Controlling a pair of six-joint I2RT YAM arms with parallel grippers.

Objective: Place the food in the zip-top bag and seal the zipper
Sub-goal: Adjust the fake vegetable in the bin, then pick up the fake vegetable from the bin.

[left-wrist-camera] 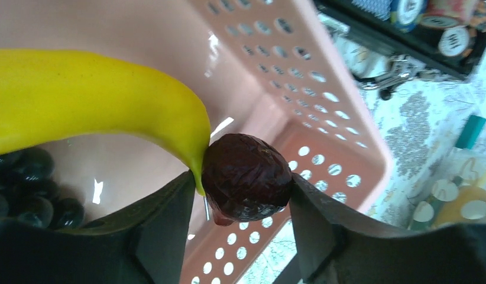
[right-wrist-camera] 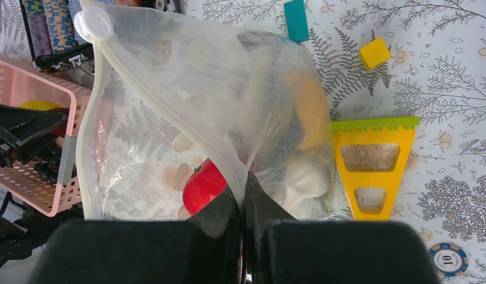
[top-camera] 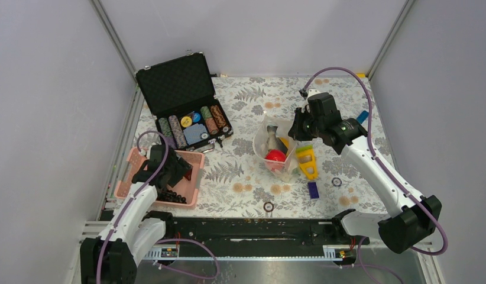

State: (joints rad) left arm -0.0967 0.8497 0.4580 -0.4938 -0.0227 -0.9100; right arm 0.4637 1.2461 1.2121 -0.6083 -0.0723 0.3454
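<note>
status: part loaded, by my read. Some food is in the bag; some is left in the basket. Sealing not begun.
left fingers (left-wrist-camera: 164,219): narrow, clamped on a dark wrinkled fruit (left-wrist-camera: 246,177), low inside the pink basket (left-wrist-camera: 323,118) at the near left of the desk (top-camera: 240,177).
fruit vs fingers: square between the two, touching both. Looks like a secure hold.
banana (left-wrist-camera: 93,100): in the basket, its tip touching the fruit's left side and the left-hand finger. I'd watch for it dragging along on the lift.
grape bunch (left-wrist-camera: 28,183): on the basket floor, left of the fruit, apart from the fingers.
zip-top bag (right-wrist-camera: 229,89): mid-desk, right of the basket and apart from it, mouth gaping.
inside bag: grey fish (top-camera: 272,141), red fruit (right-wrist-camera: 205,184), orange (right-wrist-camera: 311,109), plus something pale I can't identify.
zipper (right-wrist-camera: 169,115): unpressed; the strip runs from the right fingers along the open mouth.
right fingers (right-wrist-camera: 217,219): pinched tight on the mouth edge at the zipper, holding the bag up on its right side.
yellow triangular piece (right-wrist-camera: 373,165): just right of the bag. Not food; skipping it.
</note>
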